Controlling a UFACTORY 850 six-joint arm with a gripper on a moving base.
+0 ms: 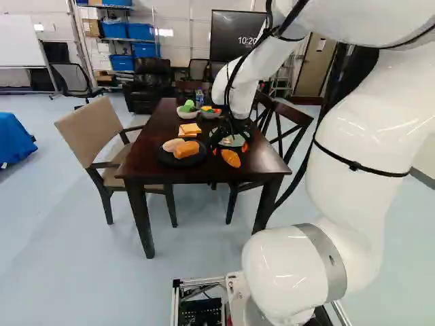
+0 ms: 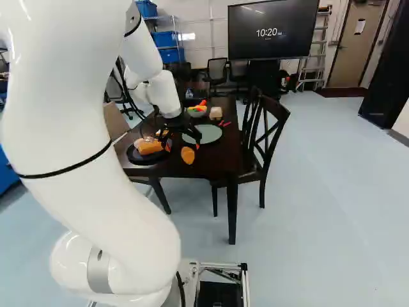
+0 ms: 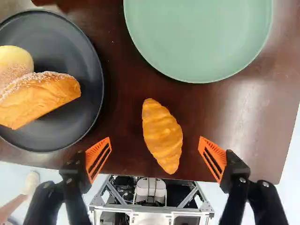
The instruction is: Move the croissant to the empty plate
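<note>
My gripper (image 2: 176, 139) hangs over the near part of the dark table. In the wrist view the gripper (image 3: 155, 157) stands wide open, its orange pads far apart. The croissant (image 3: 162, 136) lies on the bare wood, between and slightly ahead of the fingertips, touching neither; it also shows as an orange shape (image 2: 187, 155) near the table's front edge in the right base view. Beyond it lies the empty pale green plate (image 3: 199, 37), partly outside the wrist view and partly behind the gripper in the left base view.
A black plate (image 3: 61, 126) with bread rolls (image 3: 40, 96) lies beside the croissant. Farther back stand bowls (image 1: 188, 113) of toy food and bread slices (image 1: 189, 130). Chairs (image 1: 102, 136) flank the table (image 1: 204, 175). Part of a person shows near a finger in the wrist view.
</note>
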